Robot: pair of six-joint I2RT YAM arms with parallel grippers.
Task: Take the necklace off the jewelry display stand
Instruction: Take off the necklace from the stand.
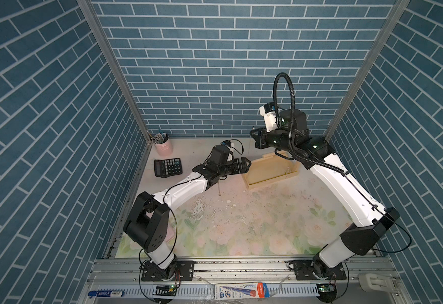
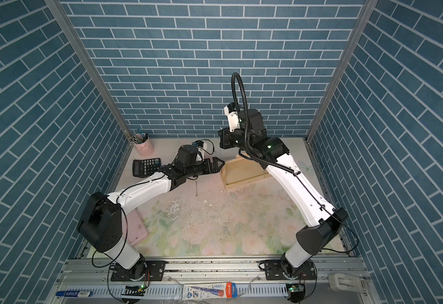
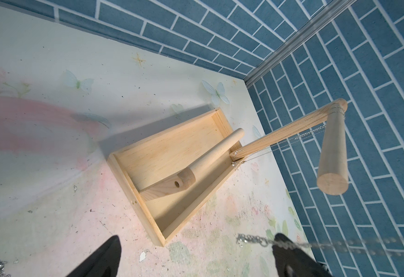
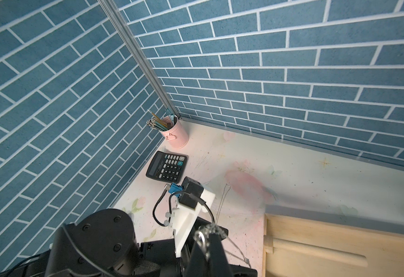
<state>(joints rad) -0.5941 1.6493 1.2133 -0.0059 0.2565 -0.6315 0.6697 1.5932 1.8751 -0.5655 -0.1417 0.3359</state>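
Currently catalogued.

Item: pale natural-wood jewelry display stand point(image 1: 267, 172) with flat tray base, uprights and round dowel, at 1 o'clock on the worn floral-print counter point(image 1: 241, 223).

Item: fine silver-chain necklace point(image 3: 253, 239), one run draped across a finger of the left pincer point(image 3: 198, 239). That pincer gapes wide and grips nothing, just off the tray's 9 o'clock end.

Right pincer point(image 4: 207, 239): clamped tight on a ringed chain end, raised above the stand's 11 o'clock corner.

Further silver links point(image 3: 316, 130) are wound about the far upright near the dowel. Whether they belong to the same necklace cannot be told.

Progress, as judged: lift begun, removal unfinished. The wound links need freeing from the post.

Sundries: black desk calculator point(image 1: 168, 167) at 10 o'clock, pink metal pencil cup point(image 1: 163, 146) at 11 o'clock.
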